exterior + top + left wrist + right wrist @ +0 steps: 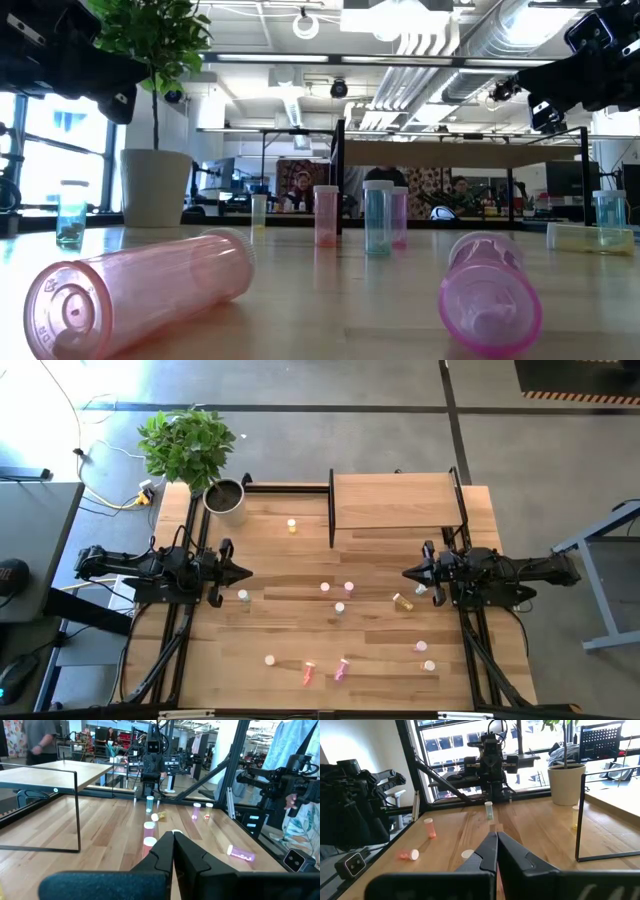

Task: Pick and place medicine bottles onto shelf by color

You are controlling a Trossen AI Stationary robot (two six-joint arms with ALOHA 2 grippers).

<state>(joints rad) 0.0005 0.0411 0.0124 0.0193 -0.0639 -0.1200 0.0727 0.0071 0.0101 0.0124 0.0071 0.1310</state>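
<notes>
Medicine bottles [339,608] lie scattered over the desk [300,640] between both hands; no label is legible. Left hand [243,572] and right hand [409,573], each pressed together and empty, hover at opposite edges. Shelf [395,500] stands far right.

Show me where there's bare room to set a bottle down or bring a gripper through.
The shelf top is wholly bare. The table is also free between the plant pot, the yellow bottle and the left gripper. Bottles crowd the middle strip toward the right gripper and the near edge.
</notes>
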